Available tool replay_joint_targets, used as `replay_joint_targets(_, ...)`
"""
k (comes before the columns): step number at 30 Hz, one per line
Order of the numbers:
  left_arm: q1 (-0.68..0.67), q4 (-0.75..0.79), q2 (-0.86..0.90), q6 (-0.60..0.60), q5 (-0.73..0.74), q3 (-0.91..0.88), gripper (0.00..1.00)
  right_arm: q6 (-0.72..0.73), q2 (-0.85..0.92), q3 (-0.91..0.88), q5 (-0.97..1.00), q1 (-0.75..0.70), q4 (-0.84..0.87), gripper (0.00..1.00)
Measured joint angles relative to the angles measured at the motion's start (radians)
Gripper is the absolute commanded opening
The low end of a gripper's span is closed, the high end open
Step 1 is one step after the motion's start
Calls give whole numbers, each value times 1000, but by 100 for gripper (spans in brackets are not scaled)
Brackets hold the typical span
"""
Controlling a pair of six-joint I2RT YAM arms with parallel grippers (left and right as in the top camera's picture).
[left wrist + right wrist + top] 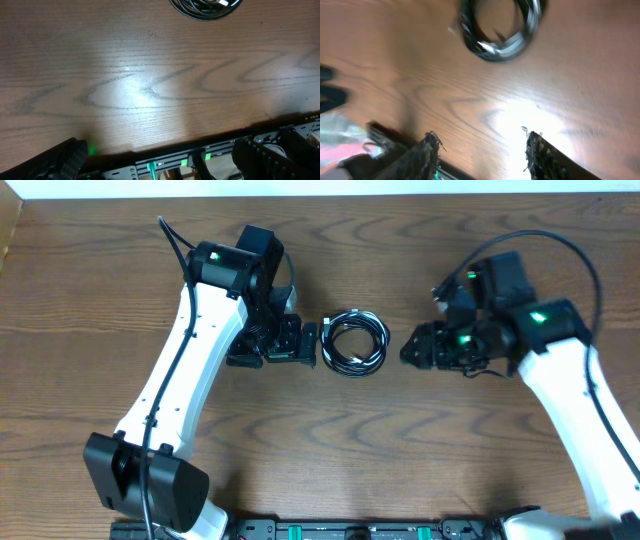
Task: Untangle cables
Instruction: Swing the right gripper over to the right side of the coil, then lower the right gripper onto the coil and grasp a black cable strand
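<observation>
cables (pixel 355 342): likely light, limp, slippery; take an outer loop | left gripper (pixel 310 345): jaws spread, coil just ahead | right gripper (pixel 407 352): jaws spread, coil ahead

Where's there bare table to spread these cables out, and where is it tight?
Widest free patch: the table in front of the cable coil, down to the near edge. Another bare strip lies behind the coil, toward the far edge. Crowded: the middle row, where the left claw and right claw closely flank the coil.

A narrow gap of table (pixel 355 410) separates the cables (pixel 355 343) from left hand (pixel 308 345) and right hand (pixel 405 350).
</observation>
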Motion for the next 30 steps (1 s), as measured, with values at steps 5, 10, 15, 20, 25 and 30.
replay_joint_targets(5, 0, 0, 0, 0, 0, 0, 98, -23, 80, 73, 108, 59, -83, 86)
replay_joint_targets(10, 0, 0, 0, 0, 0, 0, 98, -25, 81, 86, 137, 106, -102, 96)
replay_joint_targets(15, 0, 0, 0, 0, 0, 0, 98, 28, 81, 86, 128, 117, -93, 97)
replay_joint_targets(20, 0, 0, 0, 0, 0, 0, 98, 83, 81, 87, 71, 128, 13, 99)
replay_joint_targets(25, 0, 0, 0, 0, -1, 0, 98, 145, 81, 88, 86, 196, 108, 99)
replay_joint_targets(30, 0, 0, 0, 0, 0, 0, 98, 224, 81, 88, 219, 202, 150, 91)
